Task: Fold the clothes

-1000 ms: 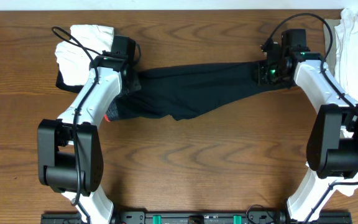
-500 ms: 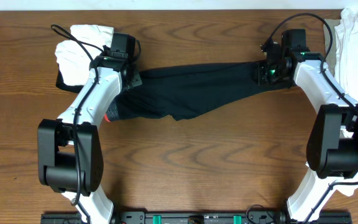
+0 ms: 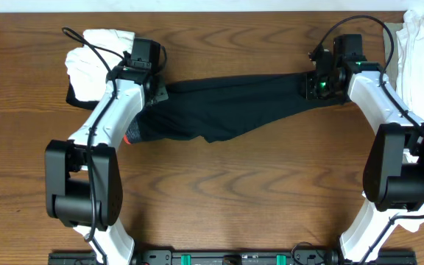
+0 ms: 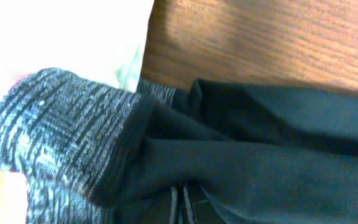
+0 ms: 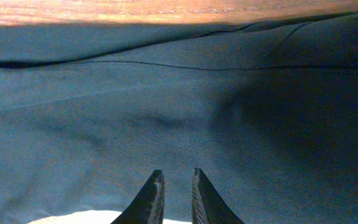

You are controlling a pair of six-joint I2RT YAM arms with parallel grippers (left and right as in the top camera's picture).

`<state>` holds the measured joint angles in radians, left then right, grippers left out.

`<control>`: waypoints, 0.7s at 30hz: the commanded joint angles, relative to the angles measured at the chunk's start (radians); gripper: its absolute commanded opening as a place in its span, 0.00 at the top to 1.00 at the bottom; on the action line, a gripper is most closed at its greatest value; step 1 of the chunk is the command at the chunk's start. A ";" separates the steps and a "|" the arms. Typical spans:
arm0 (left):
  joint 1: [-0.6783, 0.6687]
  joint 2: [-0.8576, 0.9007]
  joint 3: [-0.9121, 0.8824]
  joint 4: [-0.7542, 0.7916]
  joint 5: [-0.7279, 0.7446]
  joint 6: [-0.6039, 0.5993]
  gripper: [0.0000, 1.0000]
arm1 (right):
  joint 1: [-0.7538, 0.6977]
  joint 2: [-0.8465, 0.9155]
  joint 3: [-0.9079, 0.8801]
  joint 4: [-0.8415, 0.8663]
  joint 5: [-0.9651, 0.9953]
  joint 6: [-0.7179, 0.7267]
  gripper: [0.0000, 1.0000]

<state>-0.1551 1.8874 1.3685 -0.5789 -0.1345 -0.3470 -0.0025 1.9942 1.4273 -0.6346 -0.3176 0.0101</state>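
Black garment [image 3: 227, 107], mid-frame on the counter [image 3: 219, 191], looks soft and limp; hold its ends. Right pincer [image 5: 176, 180] is slightly open above it, holding nothing; left pincer [image 4: 181, 200], blurred, probably pinches it.

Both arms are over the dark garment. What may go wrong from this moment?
1. The right gripper grips the dark garment only at its fingertips; a harder pull may slip it out.
2. The dark garment is bunched near the left gripper, so a fold may come out crooked.
3. The white cloth lies close beside the left arm and might get dragged along.
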 commanded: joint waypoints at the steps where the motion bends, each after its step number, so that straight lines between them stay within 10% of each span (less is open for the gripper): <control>1: 0.008 0.053 -0.005 0.025 -0.011 0.014 0.94 | 0.017 0.004 -0.005 0.001 0.003 -0.011 0.85; 21: 0.008 0.025 0.032 0.151 -0.011 0.014 0.94 | 0.016 0.004 -0.005 0.010 0.048 -0.012 0.85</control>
<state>-0.1524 1.9835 1.3693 -0.4255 -0.1345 -0.3393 -0.0025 1.9942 1.4273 -0.6304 -0.2848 0.0101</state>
